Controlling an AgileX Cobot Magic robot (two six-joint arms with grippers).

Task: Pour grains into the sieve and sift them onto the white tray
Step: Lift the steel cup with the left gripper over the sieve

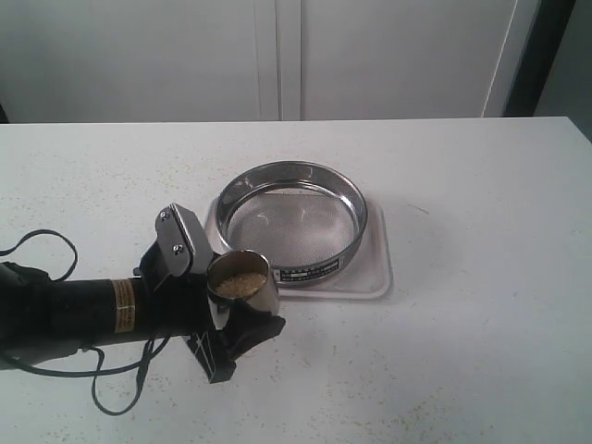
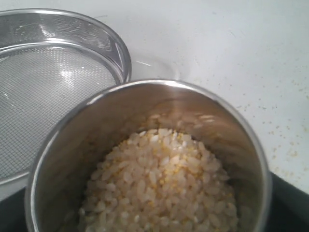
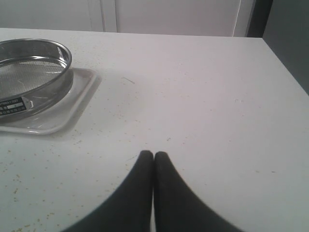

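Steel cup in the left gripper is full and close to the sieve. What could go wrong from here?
1. The cup sits outside the sieve rim, so tipping now could spill grains onto the table.
2. The cup could knock the sieve off the white tray.
3. The right gripper is shut and away, so nothing steadies the sieve.

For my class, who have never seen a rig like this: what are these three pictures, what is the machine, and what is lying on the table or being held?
This is a robot with two arms, each ending in a gripper. One picture looks over the white table; the other two come from cameras on each wrist. On the table a wide round steel sieve with a mesh bottom sits in a shallow white tray. The left gripper holds a small shiny steel cup upright beside the sieve. Its wrist camera looks into the cup at the mixed yellow and whitish grains. The right gripper is shut, empty, apart from the tray.
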